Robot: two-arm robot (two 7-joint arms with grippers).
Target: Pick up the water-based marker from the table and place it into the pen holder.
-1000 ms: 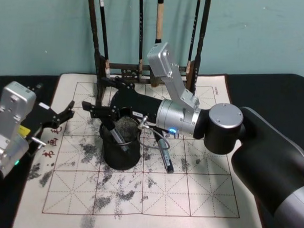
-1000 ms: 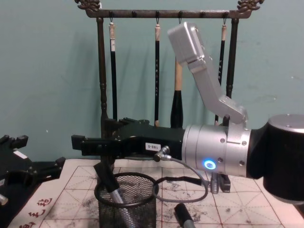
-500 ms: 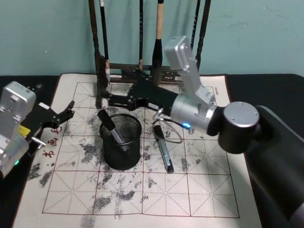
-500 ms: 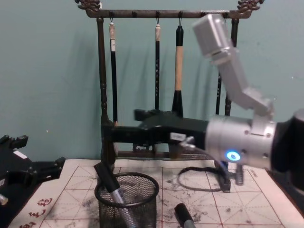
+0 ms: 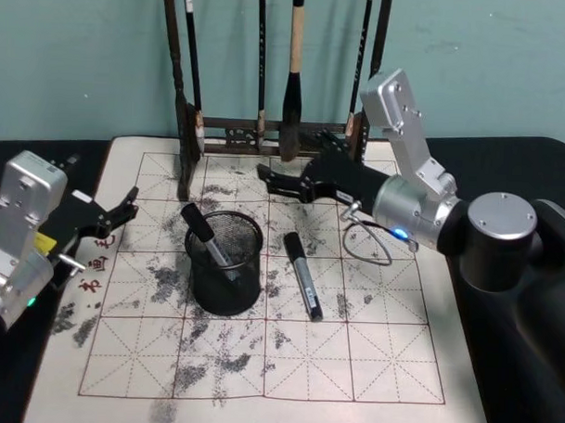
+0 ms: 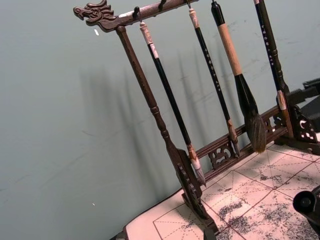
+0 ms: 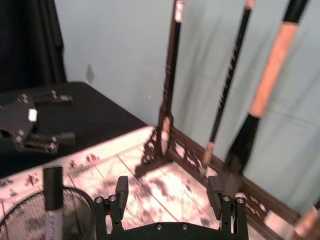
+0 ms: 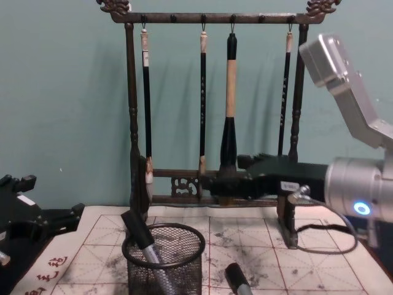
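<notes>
Head view has one water-based marker (image 5: 208,239), grey in the barrel with a black cap, standing tilted inside the small black wire-mesh cylindrical pen holder (image 5: 226,289). Its cap pokes up past the rim on the robot's left side. A second marker (image 5: 303,278), black and capped, lies flat on the mat just to the right of the pen holder, not touching it. That makes two markers and one holder.

The right claw (image 5: 270,179) hangs over the far part of the cream, red-gridded, ink-smudged mat (image 5: 351,362), in front of the brush rack and well apart from both markers. Its fingers are spread wide with nothing between them.

The left claw (image 5: 127,206) sits at the left edge of the black table (image 5: 544,156). Its fingers look parted and empty, though the angle is poor.

Behind stands a tall dark wooden brush rack (image 8: 130,123) with four brushes (image 8: 229,92) hanging from it.
</notes>
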